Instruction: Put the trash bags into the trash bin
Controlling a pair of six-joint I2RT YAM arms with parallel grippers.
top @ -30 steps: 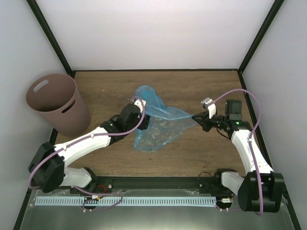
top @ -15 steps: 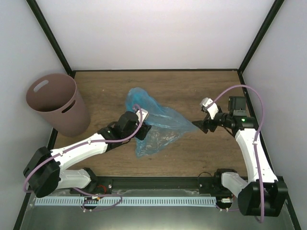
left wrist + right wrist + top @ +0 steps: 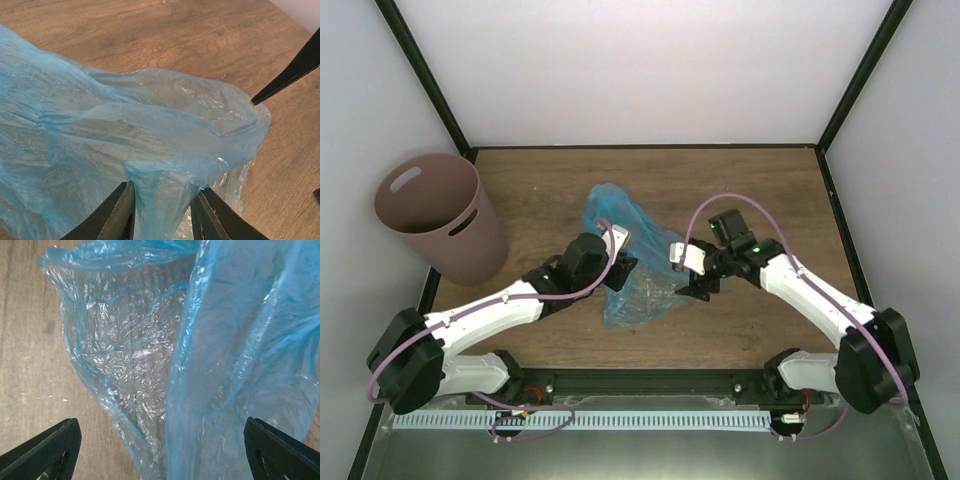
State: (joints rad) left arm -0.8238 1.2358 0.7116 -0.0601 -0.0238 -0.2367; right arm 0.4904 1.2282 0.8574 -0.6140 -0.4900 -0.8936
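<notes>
Left gripper is clenched on a bunched fold of the trash bag, w/ film filling the gap btw its fingers, prob. so the thin plastic can be lifted w/o slipping. Right gripper hangs over the bag's loose side, jaws spread wide & gripping nothing. It looks set for a 2nd hold, since the sprawling bag likely needs gathering first. Bag lies in the middle of the table, part drawn up toward the left hold, well apart from the trash bin, upright at far left.
</notes>
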